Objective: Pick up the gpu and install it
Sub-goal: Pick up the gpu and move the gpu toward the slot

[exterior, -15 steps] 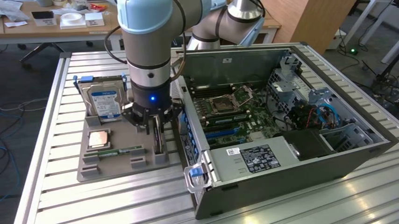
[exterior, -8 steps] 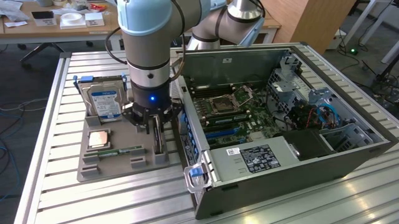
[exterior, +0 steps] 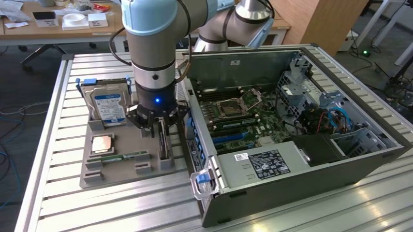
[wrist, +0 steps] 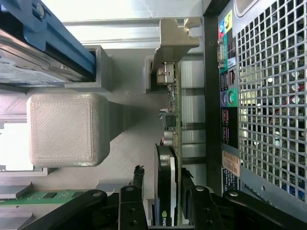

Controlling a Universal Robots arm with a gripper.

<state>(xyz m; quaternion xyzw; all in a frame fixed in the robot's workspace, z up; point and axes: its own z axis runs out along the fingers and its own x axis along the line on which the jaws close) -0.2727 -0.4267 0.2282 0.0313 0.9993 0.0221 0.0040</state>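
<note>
**My claw astride the gpu**

My claw [exterior: 161,137] [wrist: 160,181] sits unclenched, fingers [wrist: 137,178] either side of the gpu [exterior: 165,151] [wrist: 168,158], a gap showing at one. The card stands on edge in the grey holder tray [exterior: 116,178], just beside the open computer case [exterior: 290,166].

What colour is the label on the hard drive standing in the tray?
Blue and white. The hard drive label shows best in the exterior view.

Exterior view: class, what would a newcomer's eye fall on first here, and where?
The pale blue arm reaches down at centre, its gripper open astride the gpu standing on edge in a grey tray. At the exterior view's right lies the open case, motherboard bare.
</note>
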